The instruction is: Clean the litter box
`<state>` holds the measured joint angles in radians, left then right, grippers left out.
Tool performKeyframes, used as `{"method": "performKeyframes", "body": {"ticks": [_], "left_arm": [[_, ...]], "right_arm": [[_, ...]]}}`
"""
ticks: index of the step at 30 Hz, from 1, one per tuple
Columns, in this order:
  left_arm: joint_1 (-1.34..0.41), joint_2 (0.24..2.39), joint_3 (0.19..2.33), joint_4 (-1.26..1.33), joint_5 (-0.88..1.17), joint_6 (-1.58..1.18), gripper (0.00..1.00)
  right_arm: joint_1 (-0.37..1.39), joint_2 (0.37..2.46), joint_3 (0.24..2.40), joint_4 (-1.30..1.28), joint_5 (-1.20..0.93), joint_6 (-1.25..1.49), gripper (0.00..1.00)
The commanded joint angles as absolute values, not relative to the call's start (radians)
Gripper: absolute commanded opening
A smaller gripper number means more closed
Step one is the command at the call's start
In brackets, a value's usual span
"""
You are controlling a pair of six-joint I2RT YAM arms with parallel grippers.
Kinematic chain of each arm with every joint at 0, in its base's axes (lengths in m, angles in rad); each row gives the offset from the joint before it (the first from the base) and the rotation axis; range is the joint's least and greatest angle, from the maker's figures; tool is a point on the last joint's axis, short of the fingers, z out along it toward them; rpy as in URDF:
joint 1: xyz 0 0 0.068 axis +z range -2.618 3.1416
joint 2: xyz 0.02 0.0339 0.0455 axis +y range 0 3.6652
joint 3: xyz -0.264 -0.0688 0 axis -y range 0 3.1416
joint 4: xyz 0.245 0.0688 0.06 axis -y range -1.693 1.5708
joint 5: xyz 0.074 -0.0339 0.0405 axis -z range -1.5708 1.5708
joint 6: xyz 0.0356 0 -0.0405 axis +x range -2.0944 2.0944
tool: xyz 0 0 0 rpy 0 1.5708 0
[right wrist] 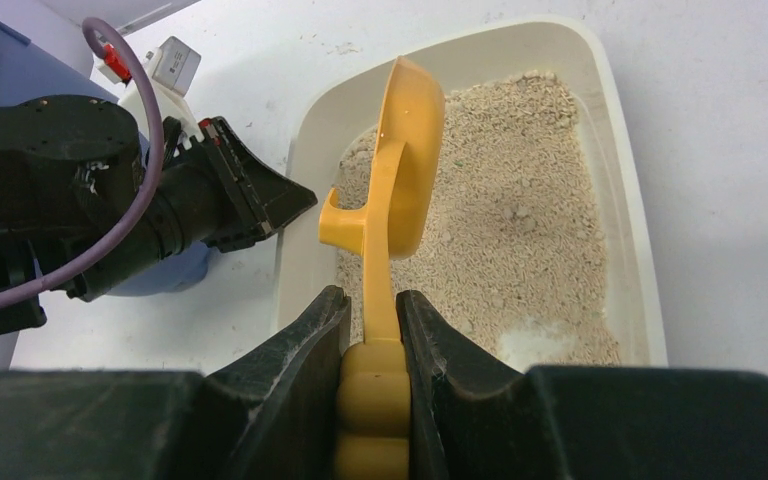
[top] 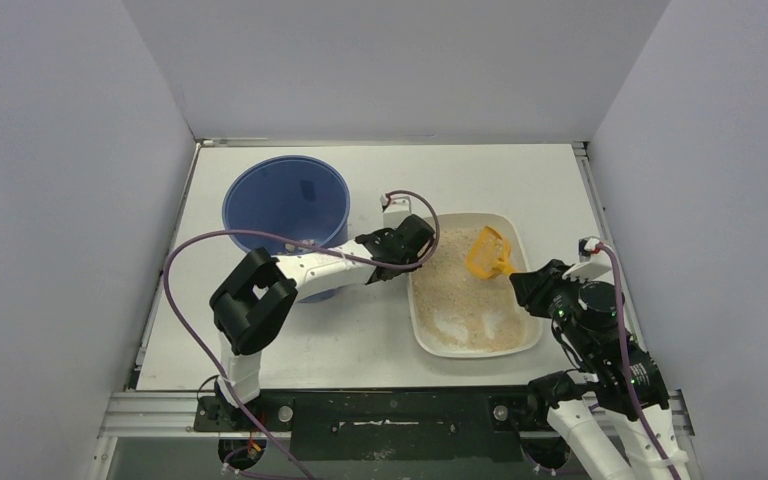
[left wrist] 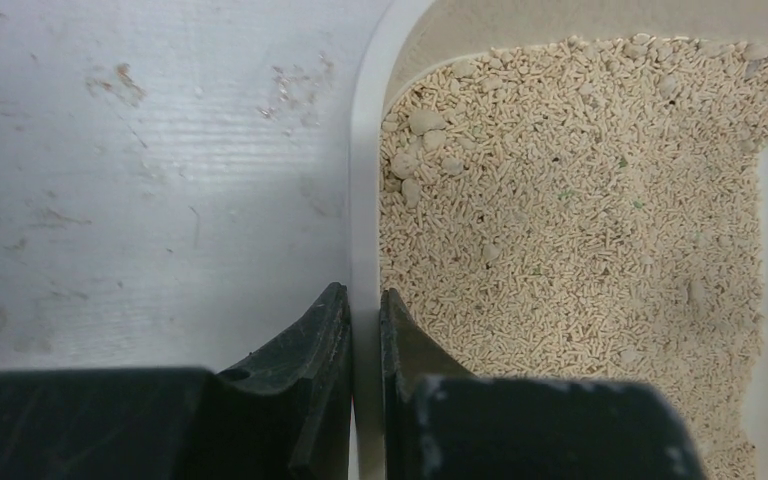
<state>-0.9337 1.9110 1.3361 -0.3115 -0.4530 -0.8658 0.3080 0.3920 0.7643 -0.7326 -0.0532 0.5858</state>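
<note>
The cream-white litter box (top: 531,343) lies right of centre on the table, with tan granules inside. My left gripper (top: 422,246) is shut on its left rim (left wrist: 365,200), one finger outside and one inside the wall. A few pale clumps (left wrist: 412,150) lie among the granules near that wall. My right gripper (top: 522,283) is shut on the handle of the orange scoop (top: 488,253), whose head hangs tilted over the litter. From the right wrist, the scoop (right wrist: 405,160) stands on edge above the litter box (right wrist: 632,250), and the right gripper (right wrist: 372,305) clamps its ribbed handle.
A tall blue bucket (top: 286,200) stands left of the litter box, just behind my left forearm. A purple cable (top: 175,262) loops off the left arm. Grey walls close in the table on three sides. A bare patch of tray floor (top: 452,325) shows near the front.
</note>
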Motion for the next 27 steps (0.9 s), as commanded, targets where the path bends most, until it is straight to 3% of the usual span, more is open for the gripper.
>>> {"method": "performKeyframes", "body": {"ticks": [1, 4, 9, 27], "left_arm": [[-0.975, 1.887, 1.340, -0.259, -0.382, -0.920, 0.19], [-0.976, 1.893, 1.383, -0.316, -0.370, -0.873, 0.40], [-0.957, 1.906, 1.469, -0.408, -0.397, -0.735, 0.53], [-0.789, 2.218, 1.921, -0.606, -0.162, -0.267, 0.55]], "right_arm": [[0.306, 0.380, 0.773, -0.738, -0.049, 0.583, 0.00], [0.306, 0.372, 0.796, -0.764, -0.043, 0.569, 0.00], [0.305, 0.353, 0.839, -0.822, -0.034, 0.542, 0.00], [0.308, 0.295, 0.931, -0.937, -0.112, 0.477, 0.00]]}}
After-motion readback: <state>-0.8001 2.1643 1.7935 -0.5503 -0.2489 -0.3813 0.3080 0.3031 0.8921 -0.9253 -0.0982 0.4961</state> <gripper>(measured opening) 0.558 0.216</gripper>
